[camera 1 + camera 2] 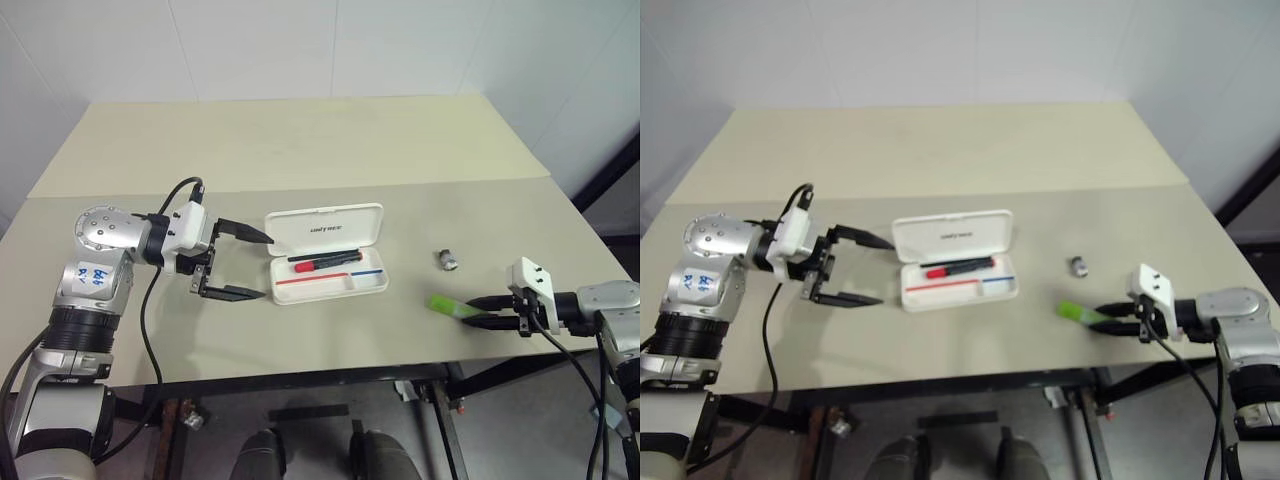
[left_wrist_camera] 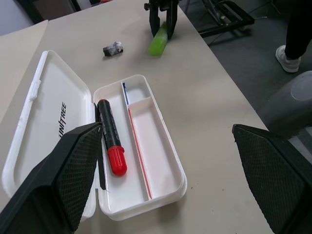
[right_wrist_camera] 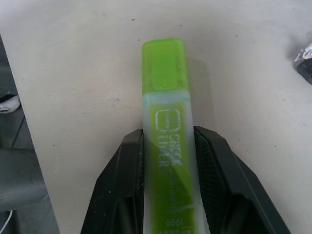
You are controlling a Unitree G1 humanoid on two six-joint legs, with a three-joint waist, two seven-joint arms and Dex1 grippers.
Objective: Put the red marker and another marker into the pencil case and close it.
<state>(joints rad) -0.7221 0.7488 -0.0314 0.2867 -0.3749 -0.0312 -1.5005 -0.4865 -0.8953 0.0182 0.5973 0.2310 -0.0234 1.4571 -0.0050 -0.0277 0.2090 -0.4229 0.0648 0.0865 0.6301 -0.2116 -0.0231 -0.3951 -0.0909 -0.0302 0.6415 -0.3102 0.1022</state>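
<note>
Case (image 1: 330,250) lies open on the counter (image 1: 300,150), lid folded back, just beyond the tips of the left gripper (image 1: 255,265). That gripper's jaws stand wide apart and hold nothing; one tip is near the lid's corner, the other near the tray's front corner, and neither can be seen to touch.

Inside the tray, in the long compartment next to the hinge, the red marker (image 2: 111,141) lies flat. That half of the job looks done.

Further right, between the case and the right gripper (image 1: 1118,318), a small grey metal piece (image 1: 447,261) sits alone on the counter, well clear of both sets of jaws. It seems to play no part.

On the right part of the counter lies the green highlighter (image 3: 168,126), capped end pointing toward the case. The right jaws are closed against its pale body from both sides, the cap sticking out past the tips. It appears to rest on the counter, so the grip looks made but the lift not yet begun.

What remains, judging by how things lie: carry the highlighter across to the case, lay it in a free compartment beside the red marker, let go, then fold the lid down until it shuts. The left gripper, open beside the case, seems placed to steady it or swing the lid over.
</note>
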